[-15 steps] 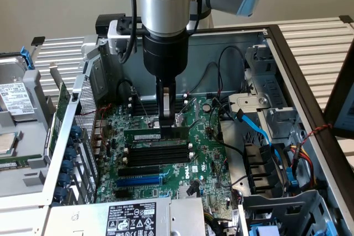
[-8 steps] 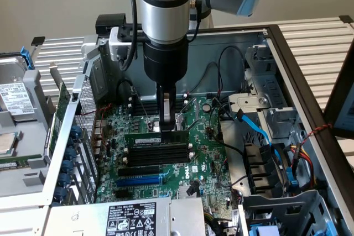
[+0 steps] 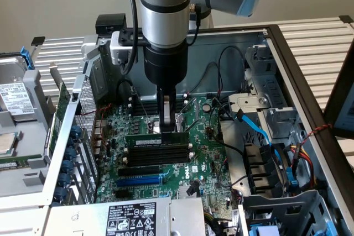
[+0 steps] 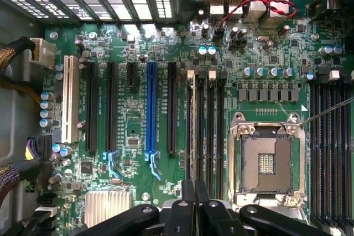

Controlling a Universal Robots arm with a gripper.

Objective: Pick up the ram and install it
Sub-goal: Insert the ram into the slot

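- The gripper [image 3: 166, 124] was clenched on the top edge of the ram [image 3: 145, 140].
- At the exterior view's left, a drive [image 3: 14, 96] lay outside the case [image 3: 301, 84].
- In the middle, the ram stood upright over the black slots [image 3: 157, 157], at their side nearest the blue slot [image 3: 141, 181].
- At the right, a blue cable [image 3: 259, 130] ran through the case.

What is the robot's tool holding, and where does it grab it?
The tool looks shut on the ram, pinching its top edge toward the exterior view's right end.
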